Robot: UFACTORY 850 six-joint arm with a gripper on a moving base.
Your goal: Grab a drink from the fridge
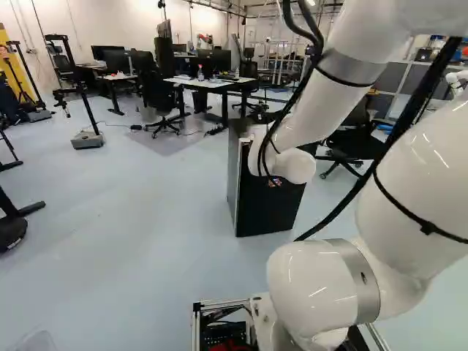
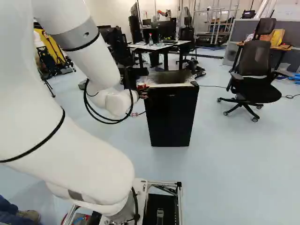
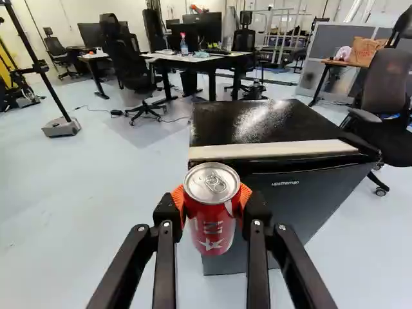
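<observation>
Beyond the arm point(image 1: 325, 106) in the left base view stands the fridge point(image 1: 265, 212). In the right base view, the red can point(image 2: 141, 86) is near its top. The wrist view shows the gripper point(image 3: 212, 199) clasping it from both sides, likely for secure carrying; lettering and a star mark the can, pale print the fridge.

A smooth, pale blue-grey floor point(image 1: 131, 219) spreads across the left base view. Directly on it, near the centre, the black fridge point(image 1: 267, 208) stands upright. A grey-footed stand point(image 1: 88, 141) is at the upper left, with a thin cable point(image 1: 115, 126) trailing from near its foot. A white-topped bench point(image 1: 201, 83) stands at upper centre, a black chair point(image 1: 157, 95) just beside it. At the right of the right base view is a wheeled office chair point(image 2: 255, 89).
</observation>
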